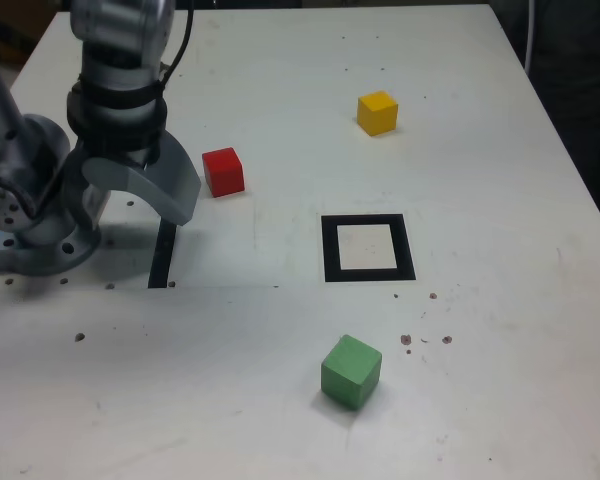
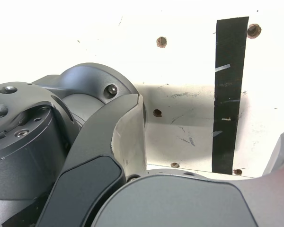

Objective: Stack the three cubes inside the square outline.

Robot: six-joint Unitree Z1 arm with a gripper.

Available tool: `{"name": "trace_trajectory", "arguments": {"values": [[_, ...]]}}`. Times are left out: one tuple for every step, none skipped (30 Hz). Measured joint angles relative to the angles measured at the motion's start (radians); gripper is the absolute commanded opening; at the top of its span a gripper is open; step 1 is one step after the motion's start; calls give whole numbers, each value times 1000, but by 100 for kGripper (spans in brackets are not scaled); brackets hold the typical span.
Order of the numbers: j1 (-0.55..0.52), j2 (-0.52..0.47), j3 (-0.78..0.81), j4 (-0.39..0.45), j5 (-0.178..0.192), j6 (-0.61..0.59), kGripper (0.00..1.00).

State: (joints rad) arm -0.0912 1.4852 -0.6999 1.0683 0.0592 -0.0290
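White and pockmarked, the desk (image 1: 500, 150) carries the square outline (image 1: 368, 248) empty at its middle, with the red cube (image 1: 223, 171) just beside the end effector (image 1: 155, 215), the yellow cube (image 1: 377, 112) farther back and the green cube (image 1: 351, 371) nearer the camera. The end effector hangs spread and empty over a thin black strip (image 2: 229, 94) by the arm's base. I judge the green cube, being the nearest the camera, the best first pick: come straight down with the jaws square to two opposite faces, then seat it centred in the outline.

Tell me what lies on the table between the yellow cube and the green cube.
The square outline, empty inside, sits between the yellow cube and green cube, seen in the exterior view.
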Motion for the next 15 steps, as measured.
{"name": "trace_trajectory", "arguments": {"values": [[0,0,0,0,0,0,100],[0,0,0,0,0,0,100],[0,1,0,0,1,0,100],[0,1,0,0,1,0,100],[0,1,0,0,1,0,100],[0,1,0,0,1,0,100],[0,1,0,0,1,0,100],[0,1,0,0,1,0,100],[0,1,0,0,1,0,100],[0,1,0,0,1,0,99],[0,1,0,0,2,0,99],[0,1,0,1,4,0,99],[0,1,-2,6,7,0,99],[0,0,-7,15,10,0,99],[0,-2,-14,29,14,0,99]]}}
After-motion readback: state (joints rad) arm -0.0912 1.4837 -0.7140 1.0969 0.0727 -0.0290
